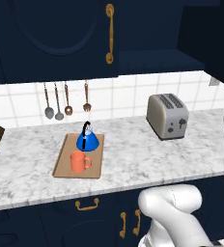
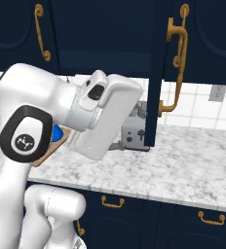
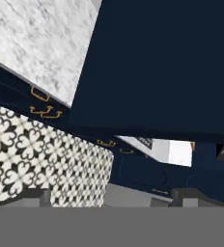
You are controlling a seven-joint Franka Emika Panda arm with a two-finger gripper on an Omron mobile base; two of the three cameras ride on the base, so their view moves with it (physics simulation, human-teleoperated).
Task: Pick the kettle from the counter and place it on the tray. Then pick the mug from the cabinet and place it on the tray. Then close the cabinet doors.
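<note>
Blue kettle [image 1: 87,139] sitting at far end of wooden tray [image 1: 62,164] on marbled counter [image 1: 133,154], orange mug [image 1: 78,162] standing just in front, near tray's front edge; silver toaster [image 1: 168,116] standing well apart toward counter's right end.

Right base view: white arm covering most of tray; navy cabinet door [image 2: 156,97] standing edge-on, brass handle [image 2: 176,63] showing.

Hand view: gripper [image 3: 111,198] fingers [image 3: 34,197] spreading wide, holding nothing, facing navy door panel [image 3: 162,67]; patterned floor [image 3: 46,159] lying beyond.

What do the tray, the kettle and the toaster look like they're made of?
Tray: probably wood, matte light brown, flat like a cutting board. Kettle: glossy blue, maybe enamelled metal; black handle. Toaster: silver-grey brushed metal look.
</note>
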